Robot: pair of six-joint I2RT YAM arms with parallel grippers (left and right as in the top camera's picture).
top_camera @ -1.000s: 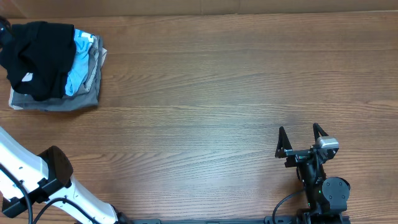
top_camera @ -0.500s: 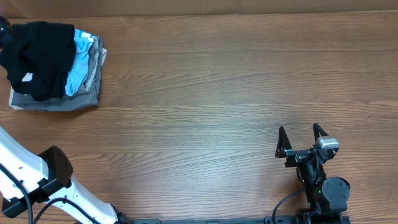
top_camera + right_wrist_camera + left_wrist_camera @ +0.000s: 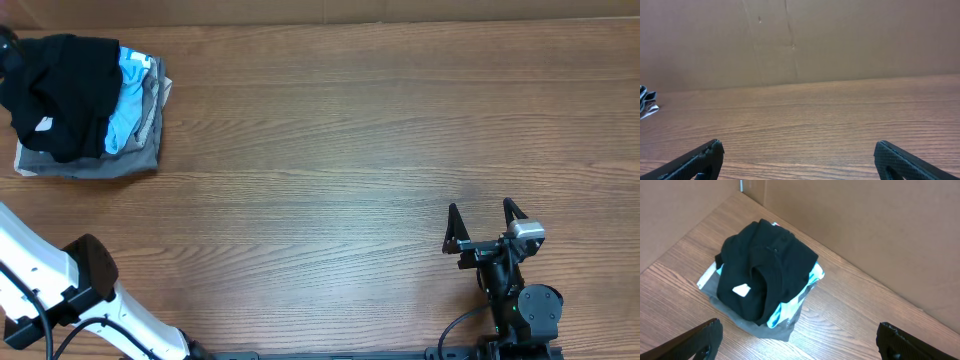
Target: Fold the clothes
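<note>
The black garment (image 3: 60, 95) lies crumpled on top of a small pile at the table's far left corner, with its white label (image 3: 42, 123) showing. In the left wrist view the black garment (image 3: 765, 265) sits just ahead of my left gripper (image 3: 797, 326), which is open, empty and apart from the pile. My right gripper (image 3: 480, 207) is open and empty low over the table at the front right, far from the pile; the right wrist view shows my right gripper (image 3: 797, 145) over bare wood.
Under the black garment lie a light blue printed T-shirt (image 3: 125, 100) and a folded grey-tan garment (image 3: 100, 162). Cardboard walls (image 3: 865, 235) stand behind and left of the pile. My left arm (image 3: 60, 275) crosses the front left corner.
</note>
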